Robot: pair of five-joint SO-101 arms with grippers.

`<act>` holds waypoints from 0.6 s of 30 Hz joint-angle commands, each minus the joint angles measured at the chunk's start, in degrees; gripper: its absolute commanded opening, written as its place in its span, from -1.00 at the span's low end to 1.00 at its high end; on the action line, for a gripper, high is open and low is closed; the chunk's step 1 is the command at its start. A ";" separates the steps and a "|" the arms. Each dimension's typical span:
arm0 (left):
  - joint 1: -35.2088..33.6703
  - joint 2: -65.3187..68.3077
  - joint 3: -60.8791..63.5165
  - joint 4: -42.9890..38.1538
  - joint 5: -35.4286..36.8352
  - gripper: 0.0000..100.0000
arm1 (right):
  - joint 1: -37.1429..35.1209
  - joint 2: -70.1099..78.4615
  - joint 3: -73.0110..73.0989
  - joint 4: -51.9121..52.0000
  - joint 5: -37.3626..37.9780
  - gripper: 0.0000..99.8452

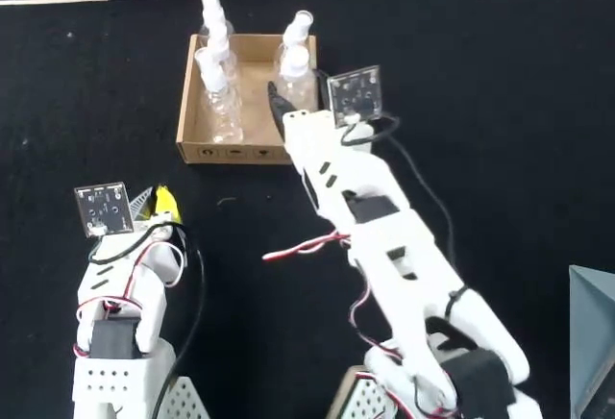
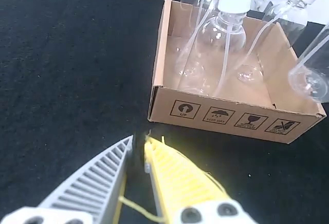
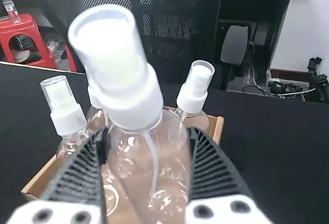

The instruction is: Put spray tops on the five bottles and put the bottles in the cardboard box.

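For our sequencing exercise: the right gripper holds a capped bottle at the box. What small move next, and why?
Probably move the bottle a little left and lower it into the box, then open the right gripper: it is capped, upright and still above the cardboard box's right wall, beside the other capped bottles.

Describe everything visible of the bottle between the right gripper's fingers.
The bottle is clear plastic, with a white spray top fitted and a thin tube inside. It is held roughly upright above the cardboard box's right wall, beside other topped bottles. The right gripper clasps its two sides with ribbed fingers; it is not yet down in the box.
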State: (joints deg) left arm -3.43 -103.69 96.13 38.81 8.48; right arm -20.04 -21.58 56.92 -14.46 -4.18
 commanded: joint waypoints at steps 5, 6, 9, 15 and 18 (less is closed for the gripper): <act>-0.57 -0.44 1.27 0.35 -0.35 -0.94 | 1.05 4.97 -4.97 -7.03 -0.44 -0.98; -0.57 -0.44 1.27 0.70 -0.35 -0.94 | 1.05 5.85 -4.97 -7.91 -0.44 -0.98; -0.40 -0.62 1.27 2.90 -0.35 -0.94 | 1.05 8.57 -4.97 -9.93 -0.53 -0.98; -0.48 -0.62 1.27 3.08 -0.35 -0.94 | 1.05 13.05 -5.05 -13.80 -0.53 -0.98; -0.48 -0.62 1.27 3.16 -0.35 -0.94 | 1.05 15.08 -5.67 -14.15 -0.53 -0.98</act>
State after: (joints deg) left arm -3.43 -103.69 96.13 41.63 8.48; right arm -20.13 -6.81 56.04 -26.68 -4.35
